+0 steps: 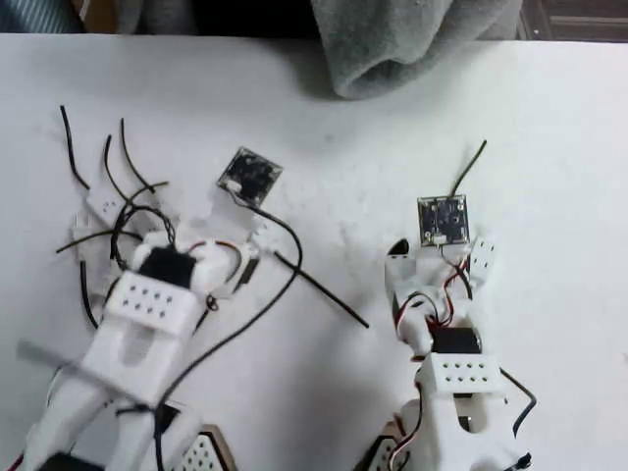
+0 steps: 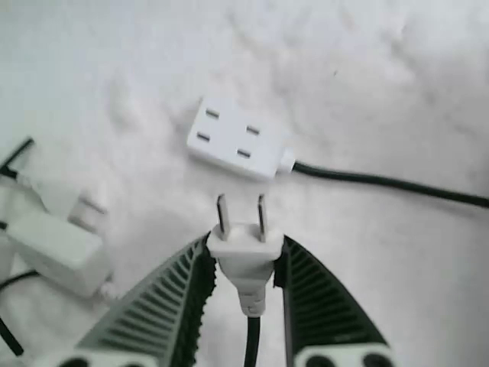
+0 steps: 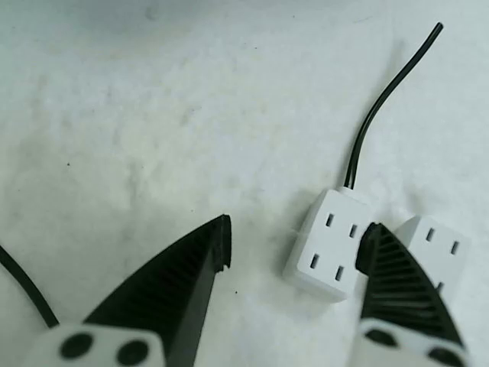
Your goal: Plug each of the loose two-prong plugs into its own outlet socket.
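Clamping a plug point(image 2: 241, 256), left tool point(image 2: 244, 246) faces an outlet socket point(image 2: 237, 140) (right tool point(image 3: 296, 232) gapes near a second socket point(image 3: 327, 254)).

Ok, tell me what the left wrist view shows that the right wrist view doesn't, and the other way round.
Left wrist only: the left claw shut on a two-prong plug, prongs aimed at a socket block, with other white plugs alongside. Right wrist only: the right claw open and empty, beside a corded block and a second block. Both: the white table and a black cord leaving a white block.
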